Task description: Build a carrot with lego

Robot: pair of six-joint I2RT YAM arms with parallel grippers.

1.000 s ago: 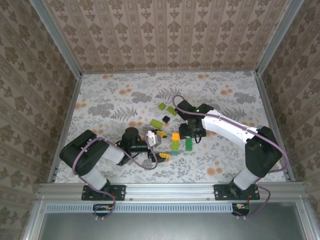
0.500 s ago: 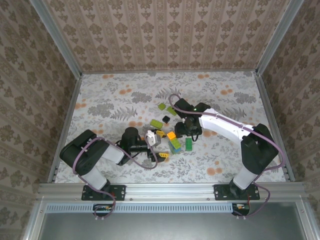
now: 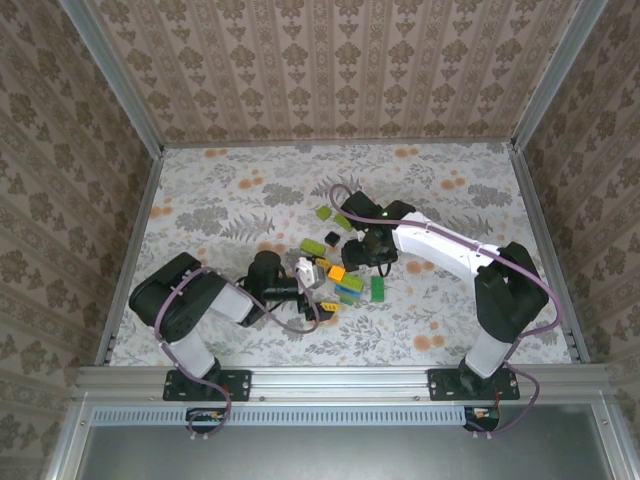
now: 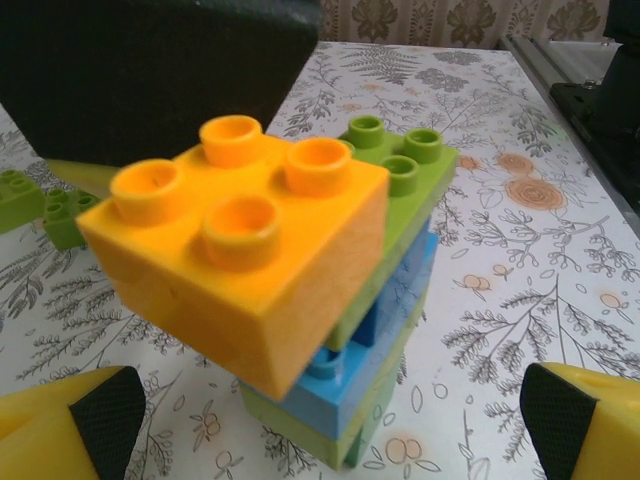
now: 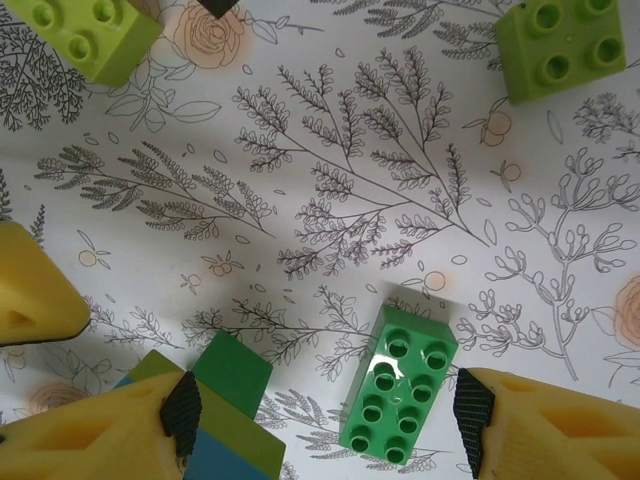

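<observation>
1. The lego [image 3: 335, 262] lies clustered at the middle of the flowered table [image 3: 220, 200], between the two grippers.
2. A stack of bricks [image 3: 345, 282] has an orange-yellow brick [image 4: 240, 240] sitting skewed on lime, blue and lime layers. A second ago its top pointed toward 12 o'clock. Now it has swung toward 10 o'clock, nearer the left gripper [image 3: 322, 287].
3. The right gripper [image 3: 367, 262] has shifted toward 9 o'clock over the last second and hangs just at 1 o'clock of the stack. Its jaws are parted and hold nothing.
4. In the right wrist view, a dark green brick [image 5: 398, 392] lies flat on the table between the fingers [image 5: 540, 435]. A corner of the stack [image 5: 232, 395] sits just beside the finger at 8 o'clock.
5. The dark green brick [image 3: 377, 288] has stayed where it was, at 3 o'clock of the stack.
6. The left gripper sits at 9 o'clock of the stack, spread wide and empty. Its fingers [image 4: 60, 430] show at the lower corners of the left wrist view, with the stack [image 4: 300, 280] ahead between them, untouched.
7. Loose lime bricks [image 3: 312, 246] and a black brick [image 3: 331, 237] remain at 11 o'clock of the stack.
</observation>
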